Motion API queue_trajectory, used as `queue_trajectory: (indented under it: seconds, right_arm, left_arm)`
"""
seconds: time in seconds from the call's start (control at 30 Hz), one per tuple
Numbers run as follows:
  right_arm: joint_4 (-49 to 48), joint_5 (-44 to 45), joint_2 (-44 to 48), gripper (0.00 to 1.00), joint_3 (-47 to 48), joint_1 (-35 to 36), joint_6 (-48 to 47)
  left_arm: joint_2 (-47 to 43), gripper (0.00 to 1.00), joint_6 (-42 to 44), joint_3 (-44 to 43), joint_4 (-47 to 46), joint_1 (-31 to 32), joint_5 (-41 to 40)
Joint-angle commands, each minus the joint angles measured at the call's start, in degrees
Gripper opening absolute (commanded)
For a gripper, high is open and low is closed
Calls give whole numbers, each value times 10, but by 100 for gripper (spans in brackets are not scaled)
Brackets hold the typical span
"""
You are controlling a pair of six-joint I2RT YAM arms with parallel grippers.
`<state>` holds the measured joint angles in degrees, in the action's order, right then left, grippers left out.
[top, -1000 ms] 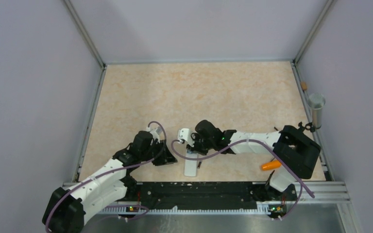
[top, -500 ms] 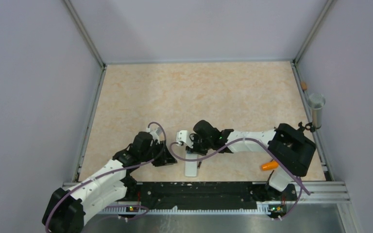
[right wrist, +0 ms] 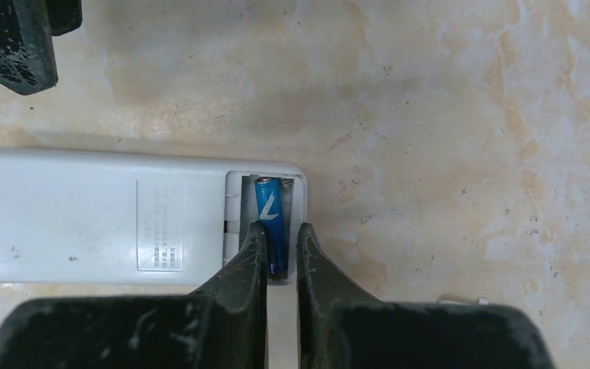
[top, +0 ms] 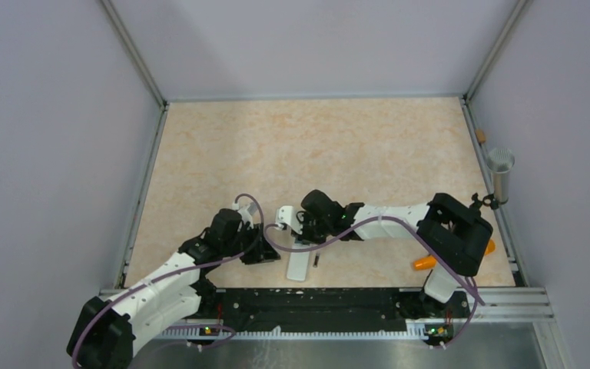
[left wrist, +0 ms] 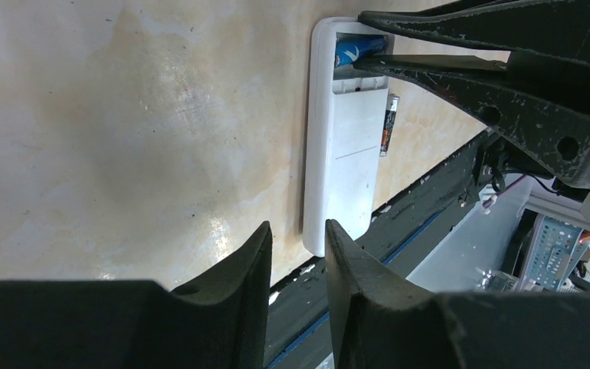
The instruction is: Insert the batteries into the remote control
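The white remote control (top: 299,265) (left wrist: 343,154) (right wrist: 100,215) lies back up near the table's front edge, its battery bay open at the far end. A blue battery (right wrist: 270,219) (left wrist: 357,49) lies in the bay. The dark battery (left wrist: 389,123) (top: 316,260) rests on the table beside the remote. My right gripper (right wrist: 280,231) (top: 305,233) hangs over the bay, jaws nearly together astride the blue battery's near end; whether they pinch it is unclear. My left gripper (left wrist: 298,238) (top: 267,251) sits left of the remote, slightly open and holding nothing.
An orange tapered object (top: 427,262) lies at the front right, partly under the right arm. A metal cup (top: 500,171) stands outside the right rail. The black front rail (top: 315,298) runs just in front of the remote's near end.
The right gripper has shifted a little left over the bay and its jaws have narrowed. The remote has turned slightly. The left arm has not moved.
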<state>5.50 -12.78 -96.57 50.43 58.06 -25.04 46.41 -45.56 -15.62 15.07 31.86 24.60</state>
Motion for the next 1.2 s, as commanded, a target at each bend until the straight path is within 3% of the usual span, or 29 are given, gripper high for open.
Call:
queue_trajectory:
  seconds: [0.0, 0.53, 0.93, 0.97, 1.07, 1.17]
  right_arm:
    - [46, 14, -11, 0, -14, 12, 15]
    - [-10, 27, 140, 0, -31, 18, 39]
    - [-28, 40, 139, 0, -42, 18, 61]
    - [-32, 43, 136, 3, -41, 18, 67]
    - [-35, 34, 121, 26, -37, 19, 71]
    - [-14, 31, 94, 31, -19, 18, 65]
  left_arm:
    - [8, 33, 11, 0, -17, -1, 4]
    - [36, 33, 5, -8, -41, -1, 18]
    - [57, 33, -5, -17, -62, -1, 18]
    - [55, 33, -4, -17, -60, -1, 15]
    - [52, 33, -3, -18, -53, -1, 8]
    - [48, 34, -2, -20, -44, -1, 3]
